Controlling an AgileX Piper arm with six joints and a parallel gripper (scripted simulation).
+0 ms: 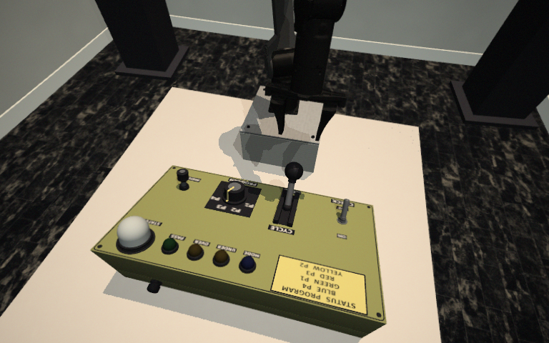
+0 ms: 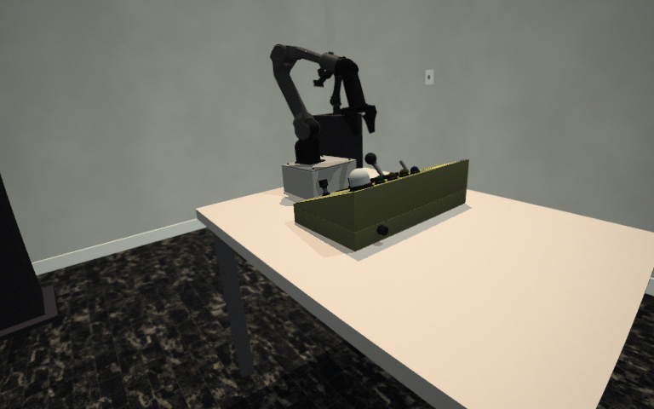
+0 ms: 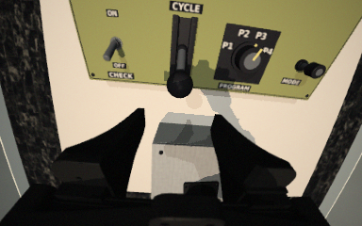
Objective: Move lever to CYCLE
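Note:
An olive console (image 1: 242,246) sits on the table. Its lever, with a black ball knob (image 1: 294,169), stands in a black slot (image 1: 286,210) and leans toward the end away from the CYCLE label (image 1: 282,230). In the wrist view the knob (image 3: 179,85) sits at the near end of the slot, with the CYCLE label (image 3: 186,7) at the far end. My gripper (image 1: 304,128) is open and empty. It hangs above the arm's grey base box, behind and above the knob, not touching it. In the wrist view the gripper (image 3: 176,141) has the knob just ahead of its fingers.
The panel also carries a toggle switch (image 1: 344,210), a P1–P4 rotary selector (image 1: 233,193), a small black knob (image 1: 183,176), a white dome button (image 1: 134,231) and several small lamps. The arm's grey base box (image 1: 279,137) stands just behind the console. Dark pillars stand on the floor.

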